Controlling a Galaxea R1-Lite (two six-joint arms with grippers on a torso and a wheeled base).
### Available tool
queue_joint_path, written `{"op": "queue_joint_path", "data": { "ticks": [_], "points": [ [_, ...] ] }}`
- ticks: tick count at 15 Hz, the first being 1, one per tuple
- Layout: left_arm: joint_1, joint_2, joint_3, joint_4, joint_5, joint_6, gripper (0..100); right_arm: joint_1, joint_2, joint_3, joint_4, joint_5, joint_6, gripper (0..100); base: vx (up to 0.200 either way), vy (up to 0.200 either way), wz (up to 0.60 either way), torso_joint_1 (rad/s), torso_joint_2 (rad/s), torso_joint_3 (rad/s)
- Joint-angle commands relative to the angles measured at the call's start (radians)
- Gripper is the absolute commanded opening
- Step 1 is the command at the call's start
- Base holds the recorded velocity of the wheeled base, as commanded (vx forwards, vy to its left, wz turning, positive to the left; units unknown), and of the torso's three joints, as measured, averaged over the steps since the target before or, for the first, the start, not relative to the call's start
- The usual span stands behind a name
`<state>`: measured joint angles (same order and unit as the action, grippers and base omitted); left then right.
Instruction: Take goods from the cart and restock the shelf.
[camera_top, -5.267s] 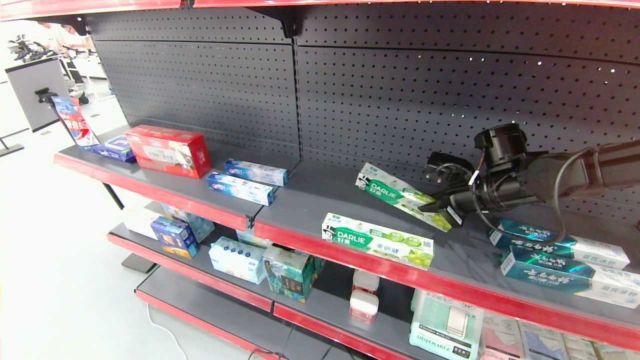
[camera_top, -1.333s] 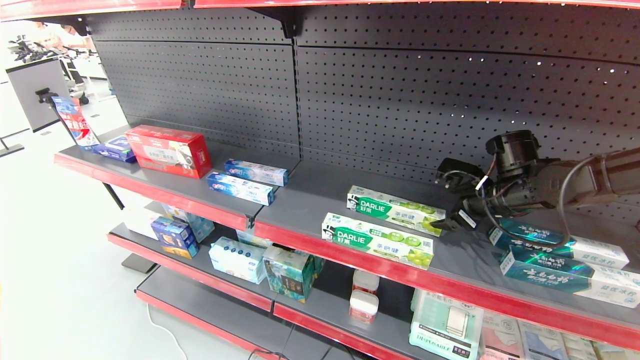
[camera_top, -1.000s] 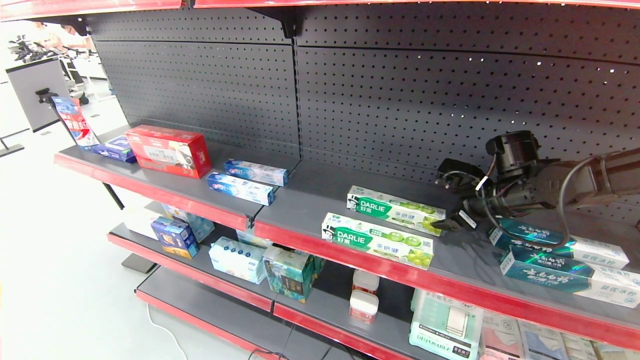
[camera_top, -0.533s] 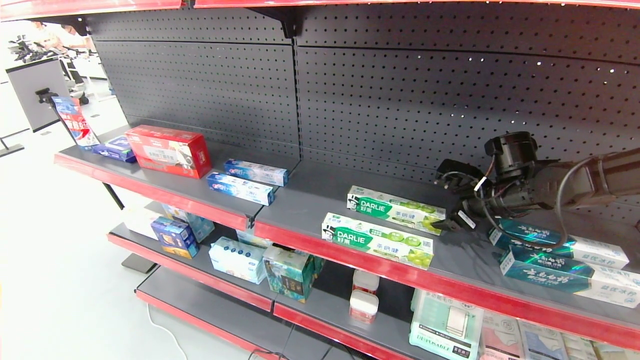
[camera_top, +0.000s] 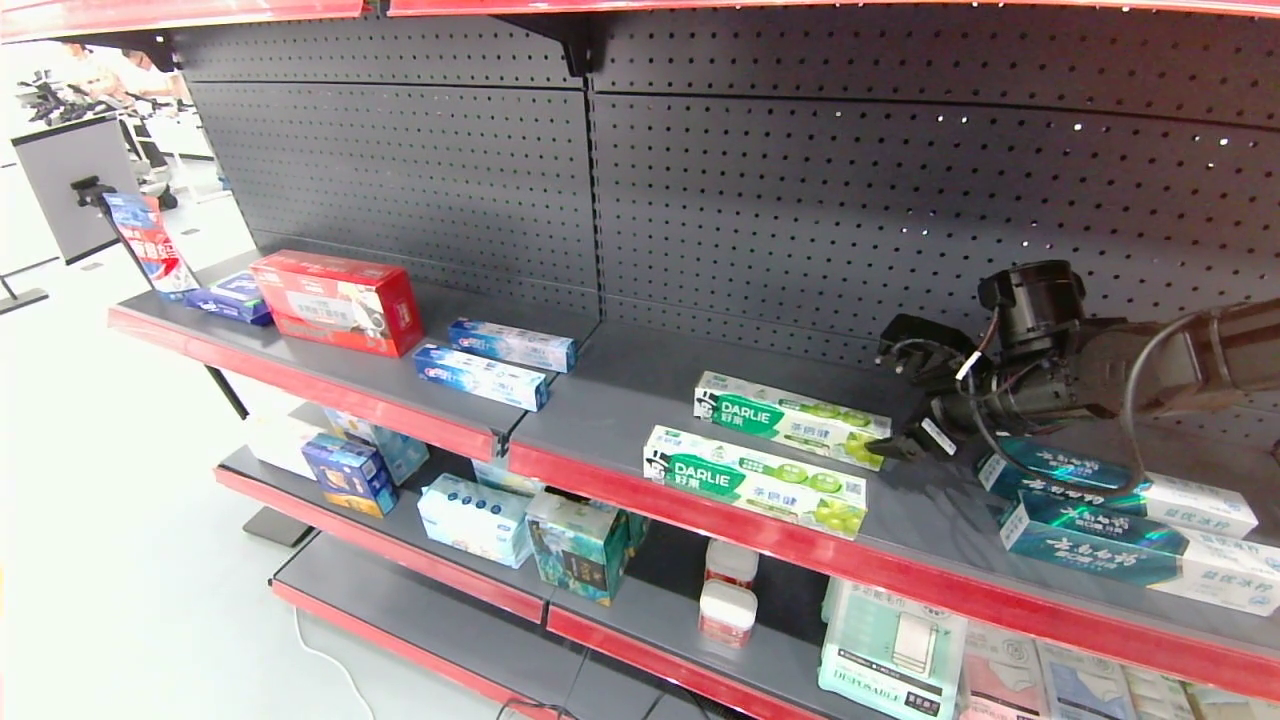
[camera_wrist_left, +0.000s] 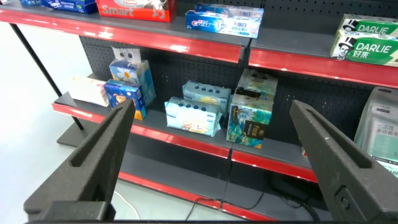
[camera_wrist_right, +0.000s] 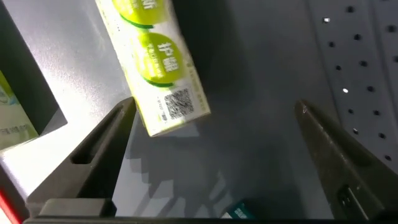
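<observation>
Toothpaste box (camera_top: 790, 420), white and green, flat on shelf (camera_top: 620, 390) behind its twin (camera_top: 755, 480) at the front edge, right claw (camera_wrist_right: 214, 109) apart at its end.

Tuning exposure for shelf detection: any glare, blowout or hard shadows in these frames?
Head view: the floor blows out white, and the teal foil toothpaste boxes show streaks of sheen. Right wrist view: stepped dark shadows fall on the shelf by the green toothpaste box. Left wrist view: the floor is washed out.
</observation>
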<state>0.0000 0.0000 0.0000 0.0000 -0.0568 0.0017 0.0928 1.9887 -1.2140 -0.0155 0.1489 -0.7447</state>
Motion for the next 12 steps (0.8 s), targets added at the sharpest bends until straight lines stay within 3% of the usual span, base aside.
{"op": "queue_joint_path", "data": {
  "ticks": [1, 4, 12],
  "points": [
    [0.000, 0.000, 0.000, 0.000, 0.000, 0.000, 100, -0.005, -0.033, 0.014, -0.015, 0.001, 0.011, 100, 0.000, 0.000, 0.00, 0.000, 0.00, 0.000],
    [0.000, 0.000, 0.000, 0.000, 0.000, 0.000, 100, -0.002, -0.090, 0.117, -0.098, 0.023, 0.051, 100, 0.000, 0.000, 0.00, 0.000, 0.00, 0.000],
    [0.000, 0.000, 0.000, 0.000, 0.000, 0.000, 100, 0.019, -0.222, 0.225, -0.106, 0.050, 0.137, 100, 0.000, 0.000, 0.00, 0.000, 0.00, 0.000]
  ]
}}
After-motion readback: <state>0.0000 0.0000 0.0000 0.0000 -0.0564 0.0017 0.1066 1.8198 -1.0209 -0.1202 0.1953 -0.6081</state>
